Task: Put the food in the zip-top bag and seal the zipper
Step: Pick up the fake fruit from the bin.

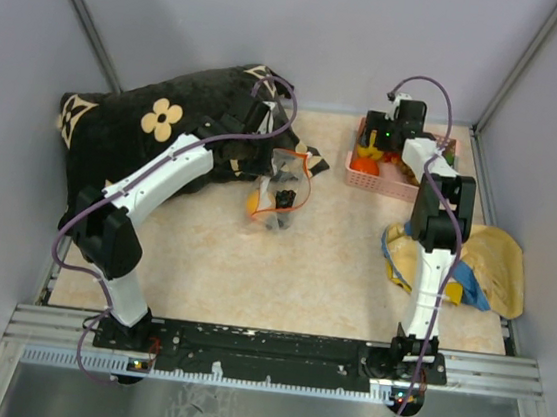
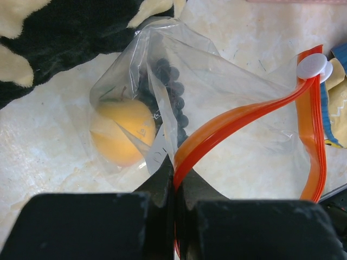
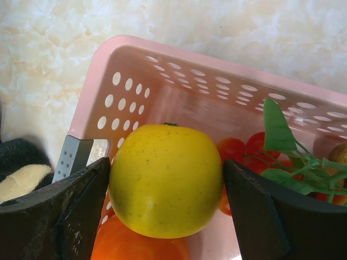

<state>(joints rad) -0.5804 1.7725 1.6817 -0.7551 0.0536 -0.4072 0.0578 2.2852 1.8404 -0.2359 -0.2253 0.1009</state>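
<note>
Crinkly clear plastic zip-top bag [image 2: 217, 108], smooth matt yellow fruit [image 3: 165, 179], perforated glossy pink plastic basket [image 3: 179, 81].

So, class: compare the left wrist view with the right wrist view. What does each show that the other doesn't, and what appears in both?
Only the left wrist view: the left gripper shut on the zipper of the zip-top bag, with an orange fruit and dark berries inside.
Only the right wrist view: the right gripper, jaws wide, around a yellow fruit in the pink basket.
Both: the pale marbled tabletop.
</note>
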